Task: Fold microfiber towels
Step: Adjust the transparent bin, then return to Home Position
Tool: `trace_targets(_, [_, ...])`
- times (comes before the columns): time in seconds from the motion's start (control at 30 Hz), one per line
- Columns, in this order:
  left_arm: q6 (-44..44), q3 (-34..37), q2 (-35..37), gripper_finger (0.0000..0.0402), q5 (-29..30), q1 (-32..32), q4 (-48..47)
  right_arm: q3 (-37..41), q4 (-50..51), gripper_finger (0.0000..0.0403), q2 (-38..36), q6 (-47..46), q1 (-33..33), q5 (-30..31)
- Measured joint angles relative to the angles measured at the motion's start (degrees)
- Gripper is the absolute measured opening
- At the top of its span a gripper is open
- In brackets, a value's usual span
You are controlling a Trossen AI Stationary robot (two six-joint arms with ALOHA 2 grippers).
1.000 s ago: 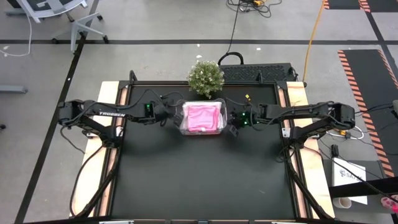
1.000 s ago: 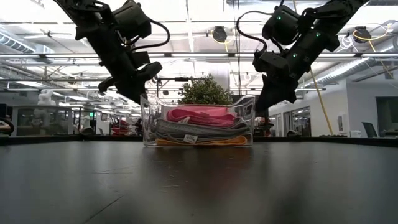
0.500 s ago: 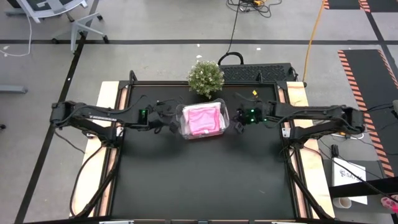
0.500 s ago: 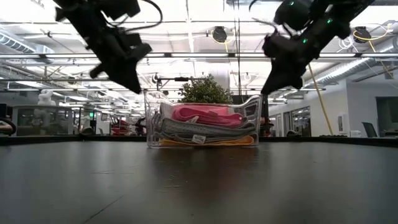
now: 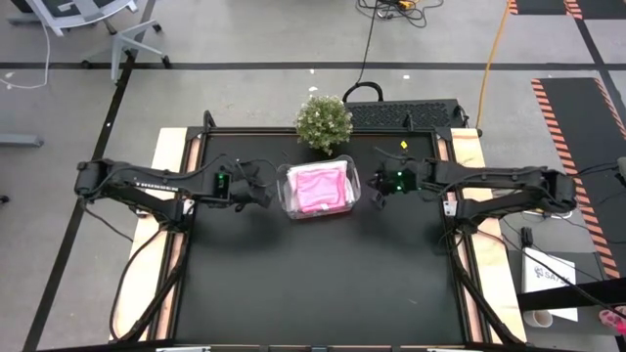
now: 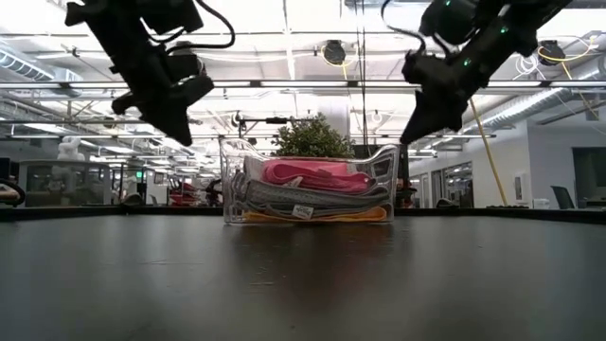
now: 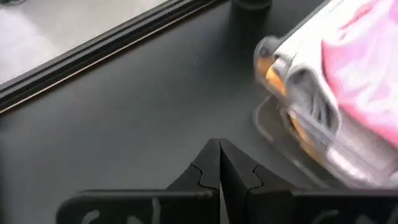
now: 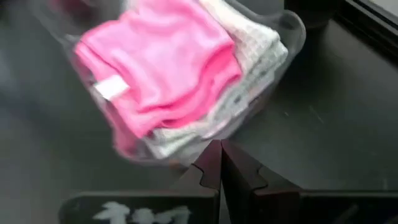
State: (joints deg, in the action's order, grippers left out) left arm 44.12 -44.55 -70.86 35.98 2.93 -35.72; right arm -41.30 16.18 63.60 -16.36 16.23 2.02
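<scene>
1. Microfiber towels: stacked folded inside the clear plastic tub (image 5: 318,188), at the back middle of the black table (image 5: 313,284), just in front of a small potted plant (image 5: 324,121). Pink towel (image 5: 318,186) on top, grey towels (image 6: 303,196) beneath, orange-yellow towel (image 6: 312,215) at the very bottom.
2. Handling, as a judgement: soft, light, limp cloth; likely to sag and drape once lifted, grippy rather than slippery, nothing fragile. Best taken by a pinch at a free corner or folded edge of the top pink layer, reached from above through the tub's open mouth.
3. Tub itself light and thin-walled; liable to slide or lift along with a snagged towel.
4. Left gripper (image 5: 256,191) just beside the tub on its left, raised above the table, fingers pressed together, holding nothing.
5. Right gripper (image 5: 376,186) just beside the tub on its right, likewise raised, fingers closed, empty.
6. Surface: matte black tabletop, flat, plenty of bare area in front of the tub for spreading cloth.
7. Room: open workshop, grey floor with cables, striped hazard mats, an office chair (image 5: 83,24) far off.
</scene>
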Motion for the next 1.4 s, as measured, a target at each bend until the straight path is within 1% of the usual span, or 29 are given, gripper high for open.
trace_targets(0.23, [1.7, -0.1, -1.5, 0.0005, 0.0, 0.0, -1.7, 0.0, -1.2, 0.0, 6.7, 3.5, 1.9, 2.4])
trace_targets(0.33, [2.0, -0.2, -2.1, 0.0002, 0.0, 0.0, -0.9, 0.0, -3.1, 0.0, 8.7, 3.5, 2.6, 2.3])
trace_targets(0.4, [2.5, 0.0, -2.4, 0.0005, -0.1, 0.0, -1.4, 0.0, -5.7, 0.0, 9.9, 2.6, 2.6, 0.8])
trace_targets(0.53, [2.7, -0.1, -2.9, 0.0009, 0.0, 0.3, -0.5, 0.0, -6.8, 0.0, 11.0, 1.0, 2.0, -2.0])
trace_targets(0.67, [2.5, -0.1, -3.6, 0.0003, -0.3, 0.6, -0.4, 0.0, -7.4, 0.0, 11.0, -1.1, 0.9, -2.1])
trace_targets(0.8, [2.6, -0.1, -3.8, 0.0011, -0.4, 0.6, -0.2, 0.0, -8.8, 0.0, 11.0, -2.7, -0.7, -2.2])
trace_targets(0.97, [2.6, -0.1, -3.8, 0.0008, -0.4, 0.6, -0.1, 0.0, -8.4, 0.0, 11.0, -2.5, -2.1, -1.9])
trace_targets(1.07, [2.5, -0.1, -3.5, 0.0003, -1.3, 0.4, -0.1, 0.0, -7.3, 0.0, 9.8, -2.5, -1.8, -2.0])
trace_targets(1.17, [2.3, -0.1, -2.4, 0.0008, -2.9, -0.8, -0.2, 0.0, -7.1, 0.0, 7.0, -2.4, -1.6, -2.2])
trace_targets(1.33, [-0.2, -0.1, 2.4, 0.0003, -3.8, -4.2, -1.4, 0.0, -6.4, 0.0, -0.4, -1.0, -1.6, -8.0])
trace_targets(1.4, [-2.0, -0.1, 5.4, 0.0004, -3.8, -5.3, -2.2, 0.0, -5.6, 0.0, -4.4, -0.8, -1.7, -8.3])
